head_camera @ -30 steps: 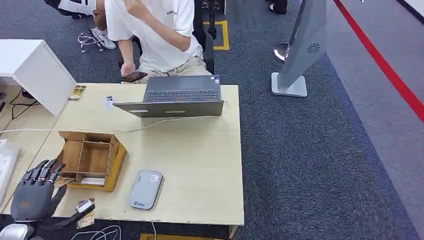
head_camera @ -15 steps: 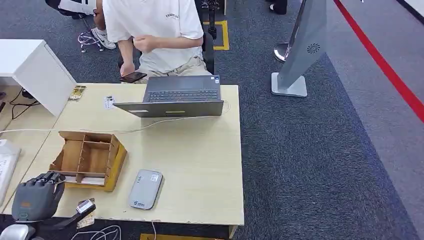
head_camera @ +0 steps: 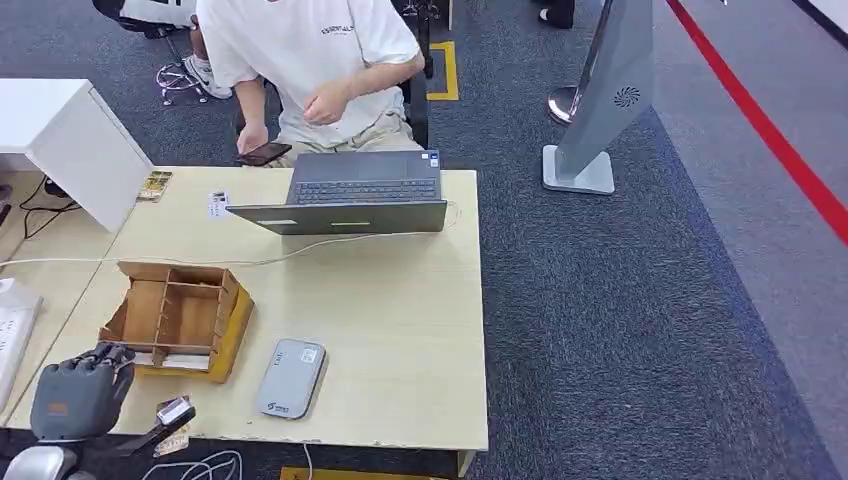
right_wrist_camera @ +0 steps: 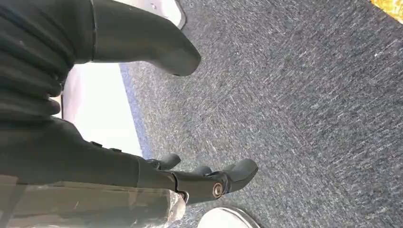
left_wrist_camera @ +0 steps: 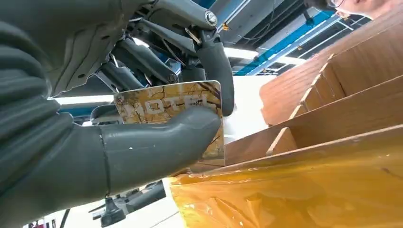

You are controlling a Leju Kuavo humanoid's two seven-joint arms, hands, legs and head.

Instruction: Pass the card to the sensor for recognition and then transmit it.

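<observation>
**One card in hand, sensor pass not done yet**

One step looks sorted from where I sit: the left robot hand (left_wrist_camera: pixel 142 118) has the card (left_wrist_camera: pixel 166 107) pinched between its thick thumb and the darker fingers (left_wrist_camera: pixel 216 66) behind it. The wrist view shows a patterned hotel-style key card, gripped flat, right beside the wooden divider box (head_camera: pixel 180 315). In the head view that same robot hand (head_camera: pixel 80 390) sits curled at the near left corner of the table (head_camera: pixel 400 330), just beside the box.

My read is we're past the lift-out stage, the card already clear of the box slots. The next move calls for carrying it across to the grey sensor pad (head_camera: pixel 290 378), which lies flat on the table near the box, and holding the card face low over it. The pinch looks shallow-ish to me, so I'd go slow on the swing.

The right robot hand (right_wrist_camera: pixel 199 178) hangs over the carpet, fingers loosely apart, holding nothing.
</observation>
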